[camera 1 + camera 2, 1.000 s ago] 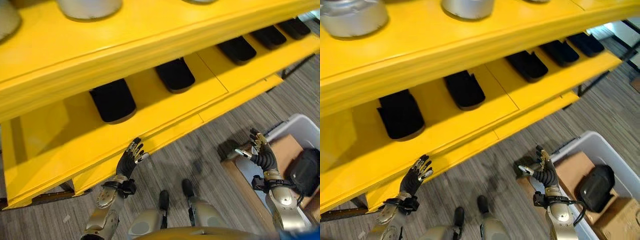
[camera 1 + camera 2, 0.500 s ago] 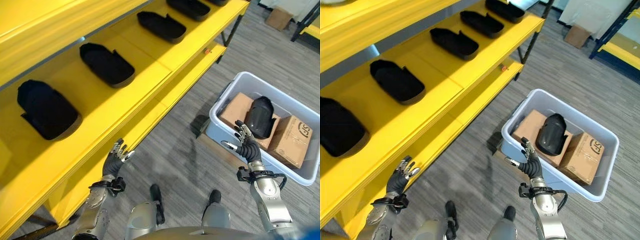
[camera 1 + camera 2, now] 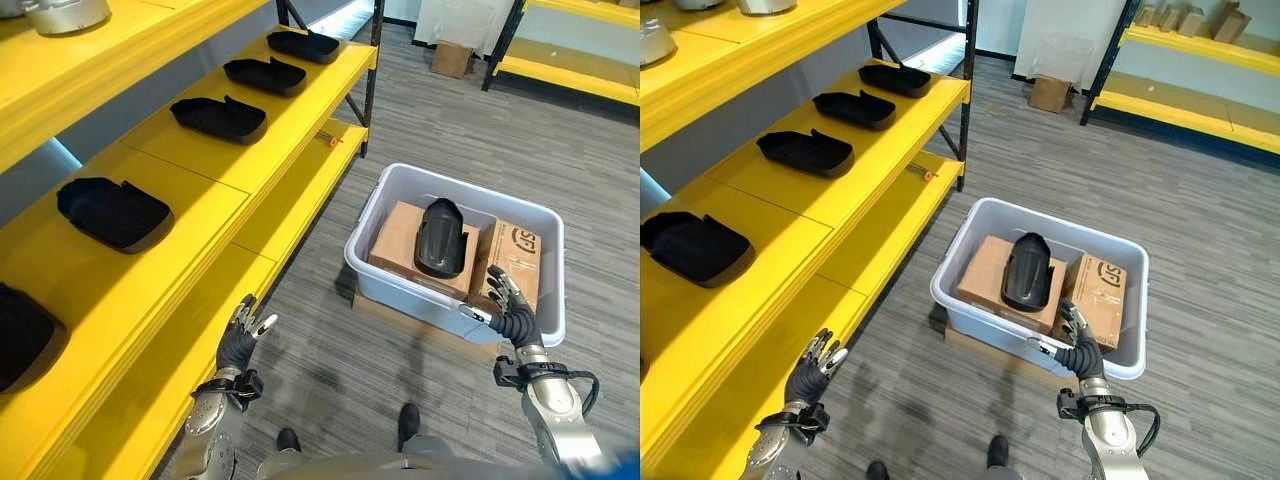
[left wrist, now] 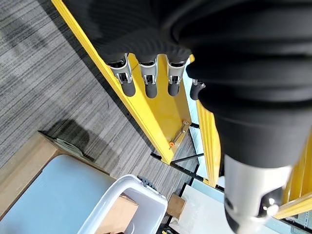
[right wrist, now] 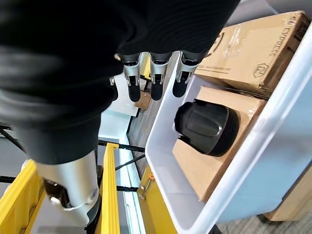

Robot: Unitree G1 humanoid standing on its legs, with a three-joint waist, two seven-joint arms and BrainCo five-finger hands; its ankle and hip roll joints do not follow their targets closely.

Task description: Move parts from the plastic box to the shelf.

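Cardboard boxes [image 3: 410,238] lie partly hidden under a glossy black curved part [image 3: 440,236] in the plastic box [image 3: 398,290]. Left hand [image 3: 241,340] and right hand [image 3: 513,312]: fingers spread, empty.

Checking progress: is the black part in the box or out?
In: the black part lies on cardboard boxes inside the plastic box.

A small cardboard box [image 3: 1051,93] sits on grey floor [image 3: 1200,200].
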